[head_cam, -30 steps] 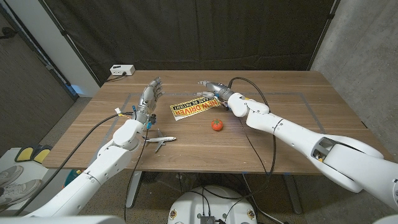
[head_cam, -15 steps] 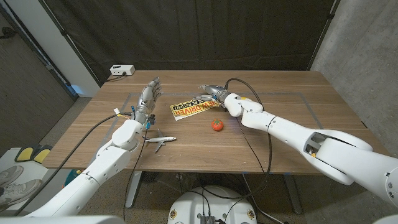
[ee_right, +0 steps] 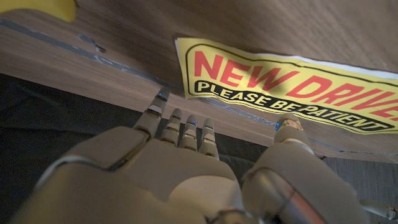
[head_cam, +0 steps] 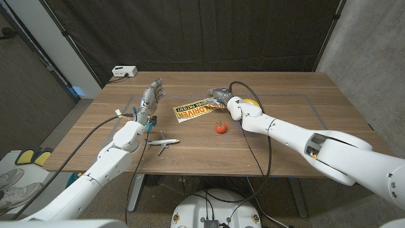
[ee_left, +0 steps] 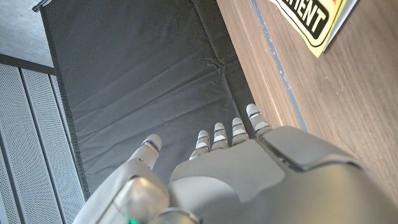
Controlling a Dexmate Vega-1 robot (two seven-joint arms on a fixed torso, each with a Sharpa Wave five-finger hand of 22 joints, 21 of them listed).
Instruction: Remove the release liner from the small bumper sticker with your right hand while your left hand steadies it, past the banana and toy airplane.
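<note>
The yellow bumper sticker [head_cam: 195, 111] with red "NEW DRIVER" lettering lies flat on the table between my hands. In the right wrist view the sticker [ee_right: 280, 87] sits just past my right hand's fingertips [ee_right: 180, 127], and the thumb tip is at its near edge. My right hand [head_cam: 218, 95] is at the sticker's right end, fingers apart, holding nothing. My left hand [head_cam: 150, 99] stands left of the sticker with fingers spread upward, apart from it. In the left wrist view, a corner of the sticker [ee_left: 311, 18] shows beyond my left hand [ee_left: 249, 174].
A toy airplane [head_cam: 163, 144] lies near the front, by my left forearm. A small red tomato-like fruit [head_cam: 220, 126] sits in front of the sticker. A banana [head_cam: 252, 100] peeks out behind my right wrist. A white box [head_cam: 123, 71] sits at the table's far left corner.
My right hand has come down closer to the table at the sticker's right end. The left hand and the sticker have not moved.
</note>
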